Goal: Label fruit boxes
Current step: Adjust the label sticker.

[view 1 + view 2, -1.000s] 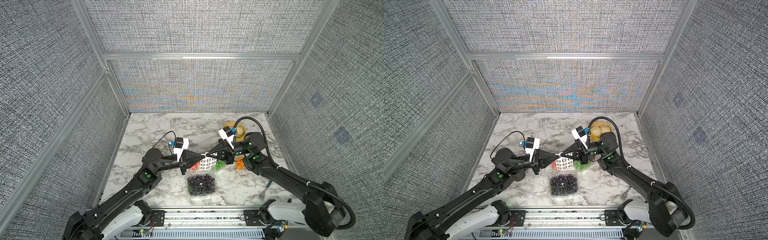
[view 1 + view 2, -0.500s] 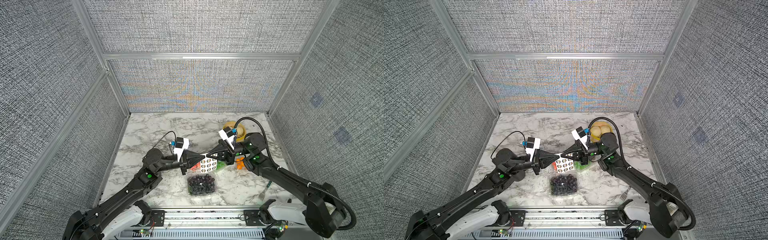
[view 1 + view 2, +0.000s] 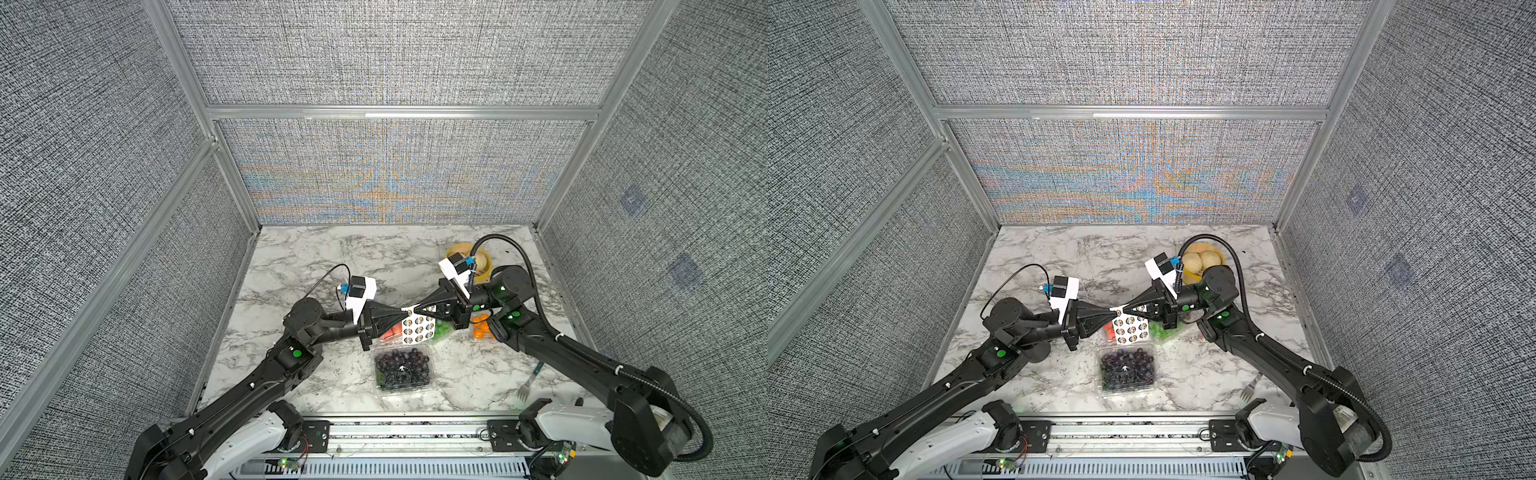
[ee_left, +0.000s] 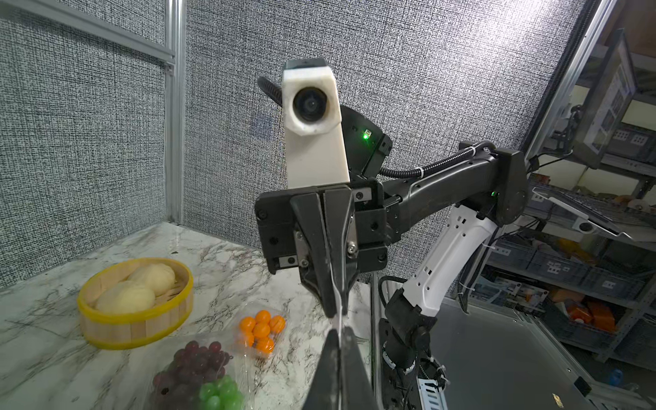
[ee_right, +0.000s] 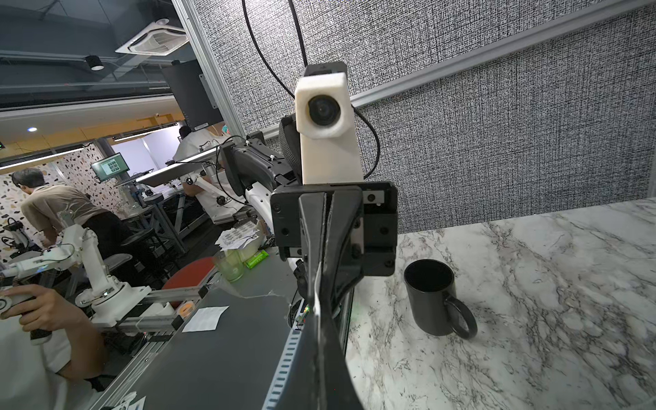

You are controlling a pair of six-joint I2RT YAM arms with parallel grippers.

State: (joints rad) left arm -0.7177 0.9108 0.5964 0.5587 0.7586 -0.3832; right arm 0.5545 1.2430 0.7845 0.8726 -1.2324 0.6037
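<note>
Meanwhile, little has shifted over the last second: left claw point(image 3: 402, 321) and right claw point(image 3: 417, 310) stay pinched shut on the sticker sheet point(image 3: 417, 328), held above the fruit boxes point(image 3: 402, 371) on the surface point(image 3: 316, 257), so labeling awaits peeling.

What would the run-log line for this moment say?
left pincer: shut on sticker sheet | right pincer: shut on sticker sheet | sheet: held above fruit boxes | dark grape box: on table, untouched
</note>
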